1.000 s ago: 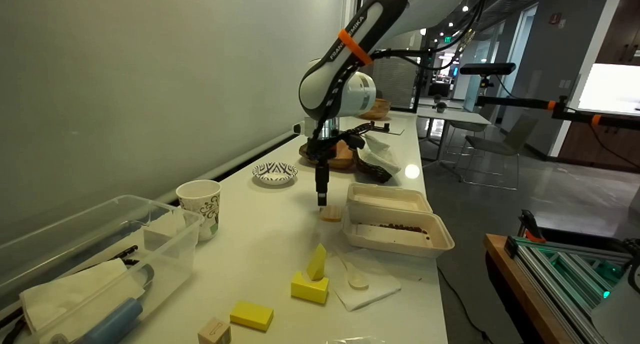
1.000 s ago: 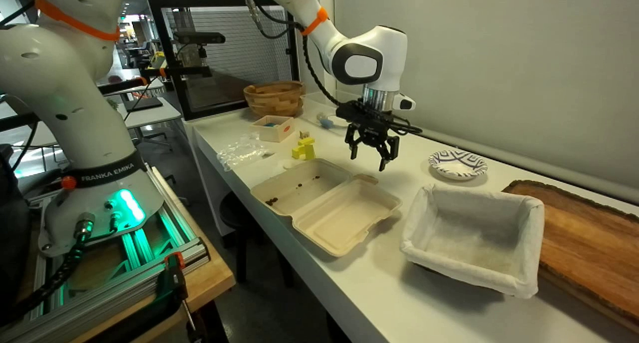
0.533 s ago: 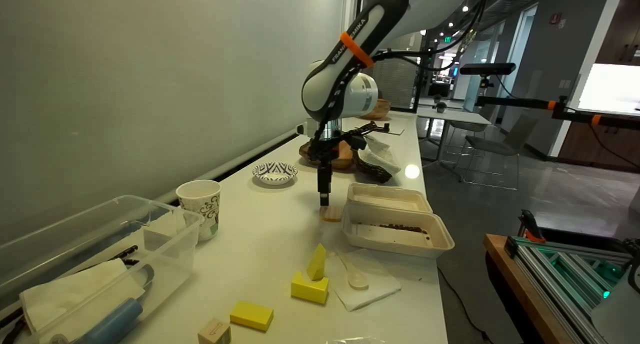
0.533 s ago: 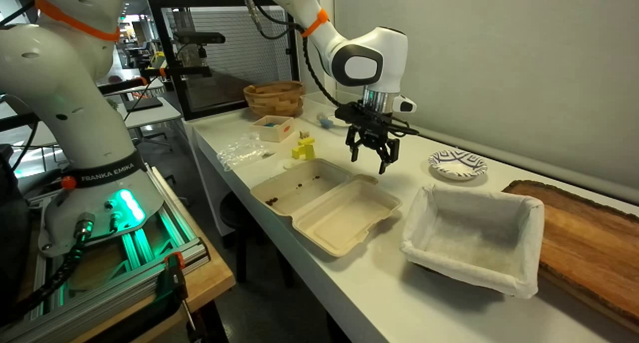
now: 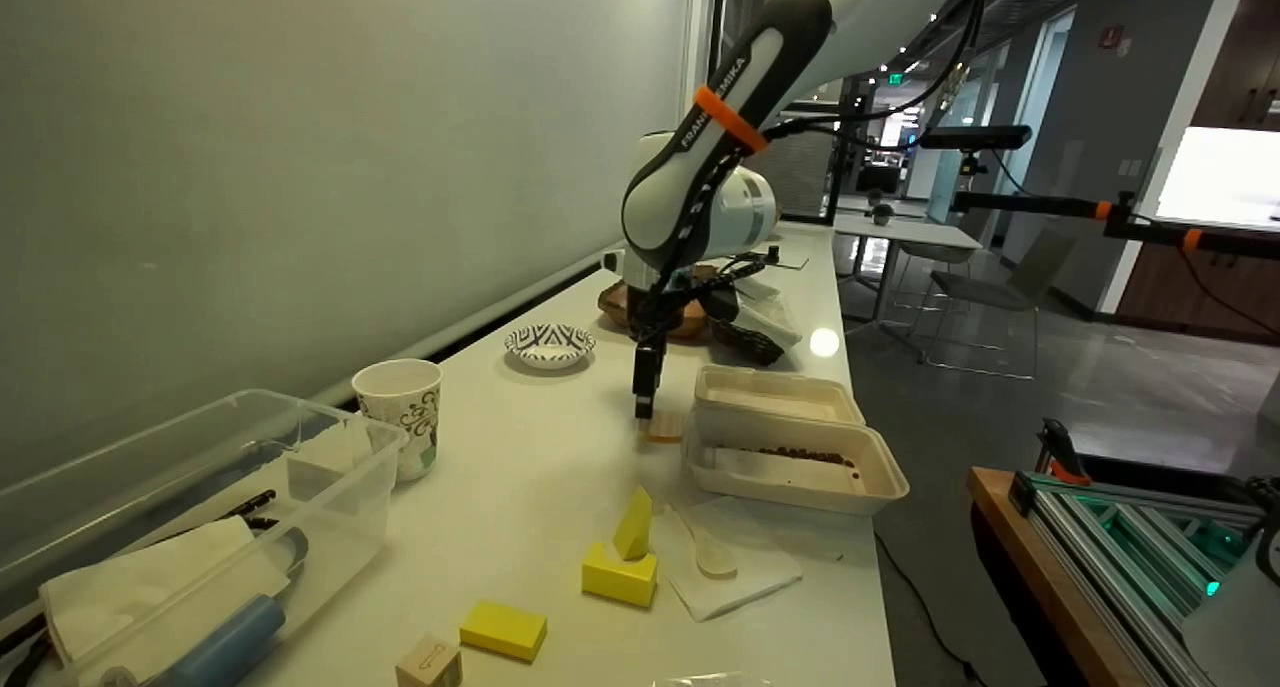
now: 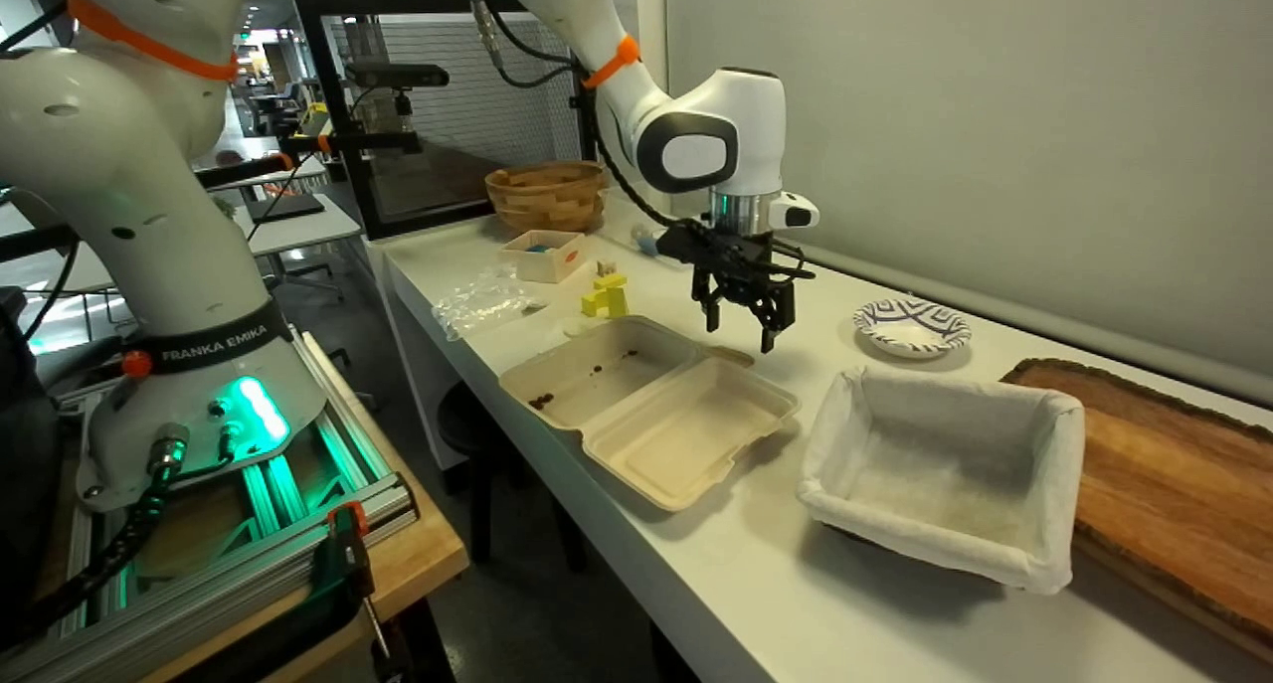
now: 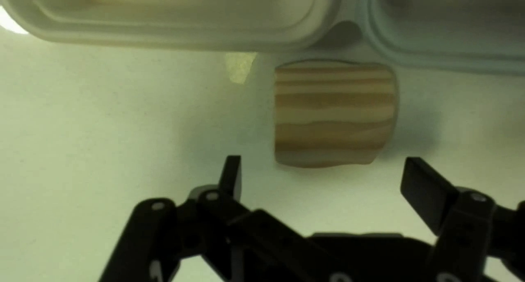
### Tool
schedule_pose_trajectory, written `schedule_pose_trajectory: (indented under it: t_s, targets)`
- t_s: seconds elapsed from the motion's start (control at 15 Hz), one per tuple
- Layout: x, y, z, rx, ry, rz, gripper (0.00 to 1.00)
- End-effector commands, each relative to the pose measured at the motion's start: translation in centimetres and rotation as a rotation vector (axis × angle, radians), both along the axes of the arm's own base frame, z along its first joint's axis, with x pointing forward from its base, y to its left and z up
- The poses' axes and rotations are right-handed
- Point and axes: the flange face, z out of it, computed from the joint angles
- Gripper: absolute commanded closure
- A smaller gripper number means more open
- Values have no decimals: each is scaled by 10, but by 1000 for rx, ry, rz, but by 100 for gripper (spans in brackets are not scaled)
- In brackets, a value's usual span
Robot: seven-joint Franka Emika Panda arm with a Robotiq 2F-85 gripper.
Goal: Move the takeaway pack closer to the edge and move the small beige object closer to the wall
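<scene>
1. Gripper (image 7: 320, 173): fingers (image 7: 233, 175) spread wide, clear gap btwn them. Points down toward 6 o'clock in both exterior views, over the counter (image 5: 540, 527).
2. Piece (image 7: 336, 113) (small, beige, flat, striped wood): on counter, at 12 o'clock of gripper in wrist view; approx 7 o'clock of it in an exterior view, where piece (image 6: 731, 356) is partly hidden by pack.
3. Pack (image 6: 686, 439) (takeaway): folded open, both halves facing up, dark bits (image 6: 542, 402) in one. Just beside piece; touching or not, can't tell. In wrist view halves sit at approx 10 & 2 o'clock of piece.
4. In an exterior view pack (image 5: 775, 495) is at 3 o'clock of piece, its 3 o'clock end across the line of the edge (image 5: 881, 587).
5. Wall (image 5: 330, 167): same view, approx 10 o'clock of piece, well apart from it.
6. Also there, rel. to gripper: bowl (image 5: 550, 347) w/ pattern at 10 o'clock, cup (image 5: 395, 422) at 9, clear bin (image 5: 350, 537) approx 8.
7. Yellow blocks (image 5: 620, 579): approx 7 o'clock of piece, one upright. Spoon (image 5: 715, 559) on napkin (image 5: 750, 589): 7 o'clock of pack.
8. Basket (image 6: 925, 536), cloth-lined: approx 3 o'clock of pack in an exterior view; board (image 6: 1193, 484) just beyond.
</scene>
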Motion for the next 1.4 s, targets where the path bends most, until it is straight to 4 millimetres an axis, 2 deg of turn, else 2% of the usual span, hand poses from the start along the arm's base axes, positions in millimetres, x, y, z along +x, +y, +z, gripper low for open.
schedule_pose_trajectory:
  t_s: [0.0, 0.13, 0.6, 1.0, 1.33]
  targets:
    - [-1, 1, 0, -1, -1, -1, 0]
    - [-1, 1, 2, -1, -1, -2, 0]
    - [0, 18, -14, 36, -16, 26, 0]
    - [-5, 12, -16, -7, -37, 29, 0]
    - [-12, 13, -28, 2, -31, 30, 0]
